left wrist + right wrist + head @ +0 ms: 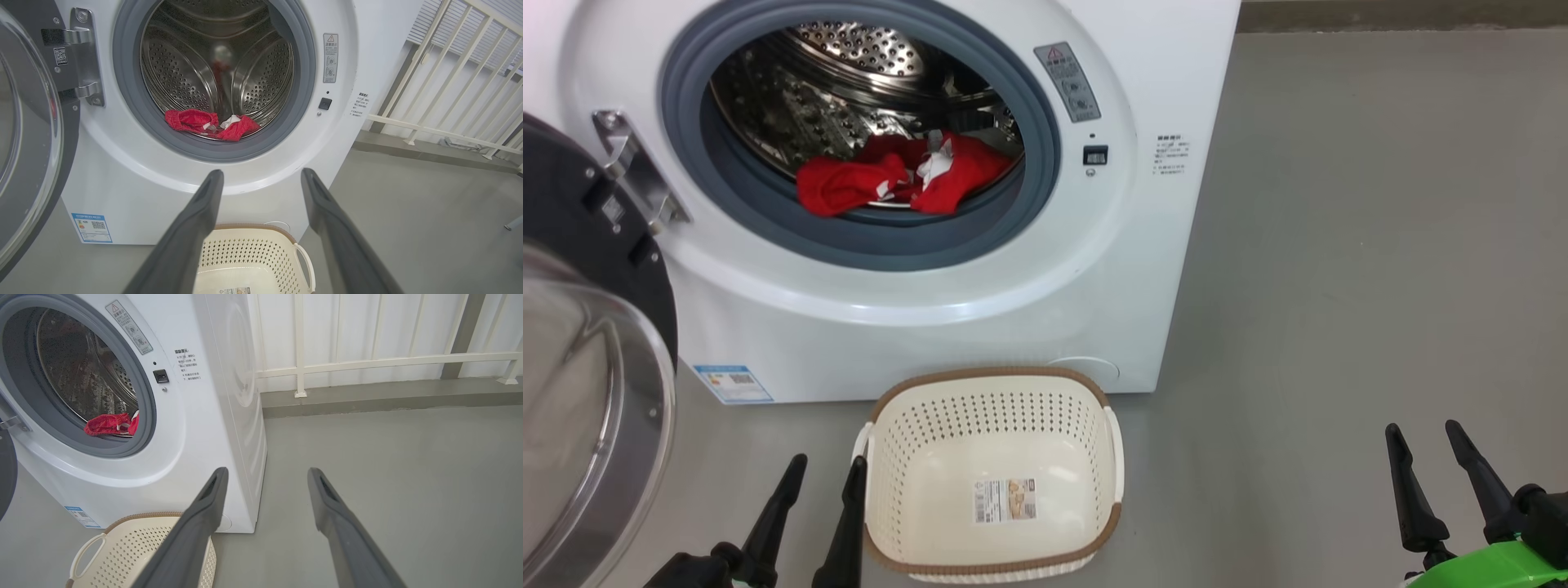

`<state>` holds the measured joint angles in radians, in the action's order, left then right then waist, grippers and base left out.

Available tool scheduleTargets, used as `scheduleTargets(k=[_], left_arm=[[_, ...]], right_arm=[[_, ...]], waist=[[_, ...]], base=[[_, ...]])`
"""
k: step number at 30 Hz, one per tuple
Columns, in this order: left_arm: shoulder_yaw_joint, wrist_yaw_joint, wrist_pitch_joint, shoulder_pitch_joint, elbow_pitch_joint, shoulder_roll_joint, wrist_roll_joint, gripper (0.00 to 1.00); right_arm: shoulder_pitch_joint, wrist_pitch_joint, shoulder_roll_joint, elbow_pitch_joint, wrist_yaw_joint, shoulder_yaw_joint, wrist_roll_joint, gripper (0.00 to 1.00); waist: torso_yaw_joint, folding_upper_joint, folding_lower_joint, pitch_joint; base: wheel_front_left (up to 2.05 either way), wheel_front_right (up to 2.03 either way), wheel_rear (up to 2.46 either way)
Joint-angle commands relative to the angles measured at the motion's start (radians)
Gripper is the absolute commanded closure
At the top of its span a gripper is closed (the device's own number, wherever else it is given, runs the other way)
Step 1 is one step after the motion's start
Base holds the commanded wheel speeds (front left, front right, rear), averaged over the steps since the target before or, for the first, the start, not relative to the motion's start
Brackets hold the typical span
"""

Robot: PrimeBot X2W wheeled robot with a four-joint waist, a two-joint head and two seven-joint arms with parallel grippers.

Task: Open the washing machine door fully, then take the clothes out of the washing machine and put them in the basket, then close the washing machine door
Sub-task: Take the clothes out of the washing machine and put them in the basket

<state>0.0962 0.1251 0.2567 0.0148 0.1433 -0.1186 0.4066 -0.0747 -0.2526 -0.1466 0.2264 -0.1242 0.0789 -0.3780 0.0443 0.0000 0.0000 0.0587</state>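
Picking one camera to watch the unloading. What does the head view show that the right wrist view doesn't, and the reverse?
Head view, not right wrist: the paper label on the basket bottom and the glass bowl of the washing machine door. Right wrist, not head: the white railing and the side panel of the washing machine. Both: the red clothes in the drum, the basket and the open right gripper.

Smooth grey floor (388, 457); white railing (367, 361) along raised kerb (388, 400).
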Motion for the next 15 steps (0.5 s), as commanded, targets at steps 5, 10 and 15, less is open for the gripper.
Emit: scheduleTargets(k=[5,10,15], left_arm=[[-0.035,0.006,0.005,-0.05,-0.026,-0.016,-0.001,0.0],[-0.029,0.006,0.005,-0.049,-0.011,-0.019,-0.029,0.0],[-0.022,0.006,0.005,-0.05,-0.001,-0.016,-0.042,0.0]], right_arm=[[0.037,-0.009,-0.017,-0.022,-0.007,-0.024,-0.002,0.0],[0.037,-0.009,-0.019,-0.022,-0.007,-0.027,-0.001,0.0],[0.038,-0.009,-0.022,-0.022,-0.007,-0.026,-0.002,0.0]], waist=[[0.002,0.0,0.0,0.003],[0.005,0.0,0.0,0.003],[0.011,0.0,0.0,0.008]], base=[[1.24,-1.24,0.0],[0.9,-0.9,0.0],[0.23,-0.23,0.0]])
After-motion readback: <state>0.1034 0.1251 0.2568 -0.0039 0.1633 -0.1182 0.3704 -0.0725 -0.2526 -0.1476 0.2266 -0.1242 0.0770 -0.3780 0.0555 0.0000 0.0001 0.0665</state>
